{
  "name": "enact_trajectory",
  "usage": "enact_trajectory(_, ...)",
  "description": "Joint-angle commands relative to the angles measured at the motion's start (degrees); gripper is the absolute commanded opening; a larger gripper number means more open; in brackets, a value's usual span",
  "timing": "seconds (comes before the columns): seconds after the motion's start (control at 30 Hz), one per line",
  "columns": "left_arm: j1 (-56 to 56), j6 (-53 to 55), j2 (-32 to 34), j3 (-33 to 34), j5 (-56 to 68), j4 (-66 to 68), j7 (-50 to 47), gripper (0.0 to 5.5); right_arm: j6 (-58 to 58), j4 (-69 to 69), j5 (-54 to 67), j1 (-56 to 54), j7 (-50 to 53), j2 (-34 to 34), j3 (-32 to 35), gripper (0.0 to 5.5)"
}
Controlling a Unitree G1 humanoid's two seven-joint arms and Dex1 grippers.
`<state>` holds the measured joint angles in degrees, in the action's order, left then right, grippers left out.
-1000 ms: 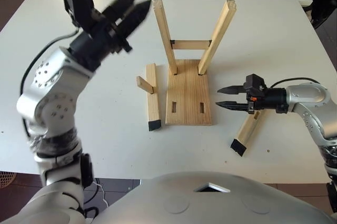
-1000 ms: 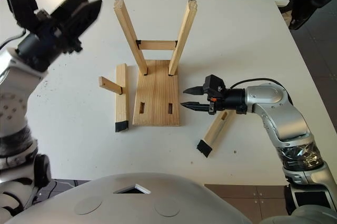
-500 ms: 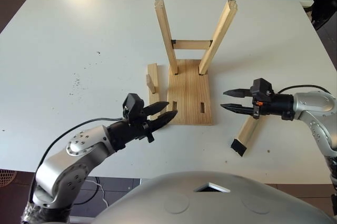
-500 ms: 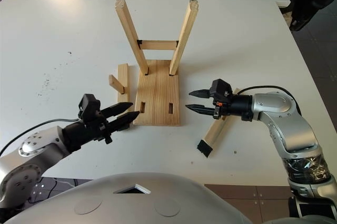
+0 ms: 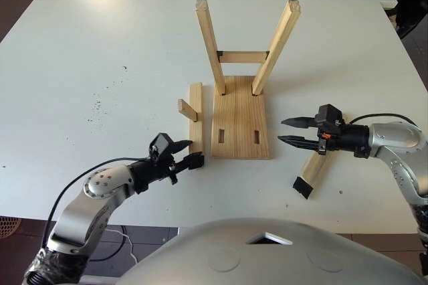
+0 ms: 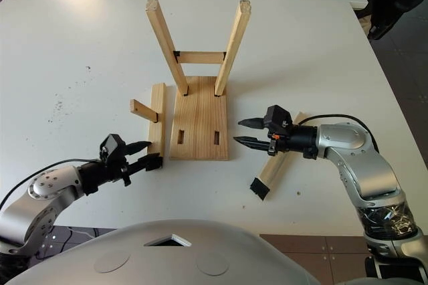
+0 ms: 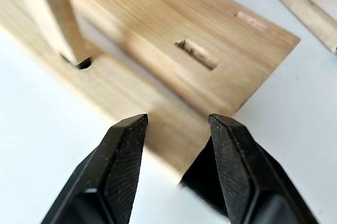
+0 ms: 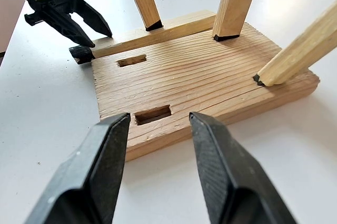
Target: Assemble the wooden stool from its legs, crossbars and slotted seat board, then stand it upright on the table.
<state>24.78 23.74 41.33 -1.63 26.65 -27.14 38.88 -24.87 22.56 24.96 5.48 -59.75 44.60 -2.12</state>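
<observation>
Pincers both gape: left pincer at the end of the loose leg, right pincer facing the seat board.

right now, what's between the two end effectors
The near end of the seat board, two slots empty, lies between the left end effector and right end effector; the left eye view shows it.

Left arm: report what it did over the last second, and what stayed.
The left gripper swung down from high over the table to the near end of the loose leg, fingers open either side. The right gripper, open, and the seat board stayed.
</observation>
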Motion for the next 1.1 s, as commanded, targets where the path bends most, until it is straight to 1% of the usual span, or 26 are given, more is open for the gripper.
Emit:
enact_trajectory(0.03,-2.51,1.28,4.3,3.7,-1.29,3.07,2.97,2.18,-0.41,1.65,0.38,1.49,1.4,-0.37,0.43,2.07)
enact_trajectory(0.17,-5.65,4.38,4.36,6.9,1.11,1.82,2.73,2.18,-0.42,1.83,0.32,1.46,1.76,-0.39,0.19,2.07)
enact_trajectory(0.27,-6.0,8.59,2.64,6.5,2.89,-2.87,0.44,2.18,-0.31,1.75,0.27,1.46,1.78,-0.29,0.19,2.07)
enact_trajectory(0.3,-6.14,9.65,2.03,6.24,3.17,-3.94,-0.45,2.36,-0.26,1.67,0.2,1.41,1.75,-0.25,0.14,2.07)
enact_trajectory(0.37,-6.58,12.71,0.25,6.22,5.05,-6.36,-2.67,2.54,-0.08,1.57,-0.07,1.41,1.73,-0.2,-0.02,2.07)
enact_trajectory(0.47,-7.22,18.15,-1.63,5.52,6.05,-9.98,-7.09,3.11,0.05,1.55,-0.35,1.41,1.84,-0.25,-0.18,2.07)
enact_trajectory(0.57,-8.27,23.28,-4.36,5.2,4.7,-10.67,-13.63,3.6,0.22,1.52,-0.47,1.65,1.85,-0.17,-0.05,2.07)
enact_trajectory(0.6,-8.38,25.16,-6.04,5.8,5.08,-10.85,-16.02,3.65,0.28,1.5,-0.52,1.72,1.82,-0.11,-0.03,2.07)
enact_trajectory(0.7,-8.92,29.47,-9.73,6.17,5.81,-12.27,-20.85,3.65,0.33,1.7,-0.56,2.14,1.86,0.06,0.2,2.07)
enact_trajectory(0.9,-8.93,33.37,-13.87,2.96,4.82,-13.37,-24.9,3.65,0.24,1.46,-0.73,1.33,1.65,0.0,-0.44,2.07)
enact_trajectory(1.0,-8.29,33.38,-14.37,1.44,2.78,-11.37,-26.0,3.65,0.26,1.51,-0.75,1.29,1.48,0.06,-0.57,2.07)
enact_trajectory(1.1,-6.5,32.04,-13.12,-0.84,-0.75,-8.13,-26.17,3.65,0.3,1.31,-0.79,1.01,1.25,0.14,-0.72,2.07)
